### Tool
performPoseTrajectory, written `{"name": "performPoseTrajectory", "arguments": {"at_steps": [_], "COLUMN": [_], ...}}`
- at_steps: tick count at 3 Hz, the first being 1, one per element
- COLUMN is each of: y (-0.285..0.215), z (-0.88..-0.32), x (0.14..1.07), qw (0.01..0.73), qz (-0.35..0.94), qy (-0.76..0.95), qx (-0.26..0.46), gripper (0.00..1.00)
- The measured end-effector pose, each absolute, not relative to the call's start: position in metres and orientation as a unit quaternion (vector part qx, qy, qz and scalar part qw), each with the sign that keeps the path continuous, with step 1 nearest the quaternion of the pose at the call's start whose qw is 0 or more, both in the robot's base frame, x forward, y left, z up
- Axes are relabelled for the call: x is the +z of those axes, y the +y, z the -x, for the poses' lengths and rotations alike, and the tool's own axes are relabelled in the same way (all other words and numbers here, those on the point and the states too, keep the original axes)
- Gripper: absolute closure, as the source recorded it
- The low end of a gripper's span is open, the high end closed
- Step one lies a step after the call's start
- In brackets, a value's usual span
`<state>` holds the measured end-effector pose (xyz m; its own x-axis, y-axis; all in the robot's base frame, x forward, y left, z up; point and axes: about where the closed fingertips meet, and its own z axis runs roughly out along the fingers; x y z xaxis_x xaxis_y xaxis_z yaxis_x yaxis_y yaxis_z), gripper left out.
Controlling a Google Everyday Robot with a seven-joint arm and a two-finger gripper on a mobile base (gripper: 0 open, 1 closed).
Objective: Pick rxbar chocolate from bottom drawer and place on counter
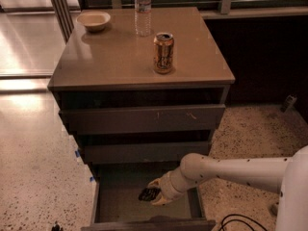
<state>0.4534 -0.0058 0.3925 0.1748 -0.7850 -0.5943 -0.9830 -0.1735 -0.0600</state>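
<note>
looking down on a grey-tan counter filling the upper middle, topping a cabinet of three grey drawers. reaching in from four o'clock, a white arm, lying nearly level and bending down at the wrist over the bottom drawer, which is standing open at six o'clock.

working on the pick step, by the look of it. gripper lifted well above the drawer floor, toward its three o'clock side, and seeming to be clenched on the rxbar chocolate, a small dark bar showing at the nine o'clock end of the tip. the bar is hanging clear of the drawer floor. nothing of the placing step done yet.

next, probably calling for drawing the bar up and out toward six o'clock, clearing the two upper drawers overhead, then rising over the counter's front edge.

choosing a spot for setting down means avoiding an orange can standing near the counter's centre, a clear water bottle at twelve o'clock by the back edge, and a pale bowl at eleven o'clock in the back corner.
</note>
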Motion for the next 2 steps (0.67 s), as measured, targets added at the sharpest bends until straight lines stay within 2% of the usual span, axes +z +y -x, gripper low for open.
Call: {"name": "performPoseTrajectory", "arguments": {"at_steps": [1, 2], "y": [-0.0111, -0.0111], "z": [-0.4729, -0.4728], "x": [0.4293, 0.4292], "qw": [0.236, 0.236], "qz": [0.745, 0.745], "qy": [0.595, 0.595], "qx": [0.187, 0.187], "gripper": [1.0, 1.0]}}
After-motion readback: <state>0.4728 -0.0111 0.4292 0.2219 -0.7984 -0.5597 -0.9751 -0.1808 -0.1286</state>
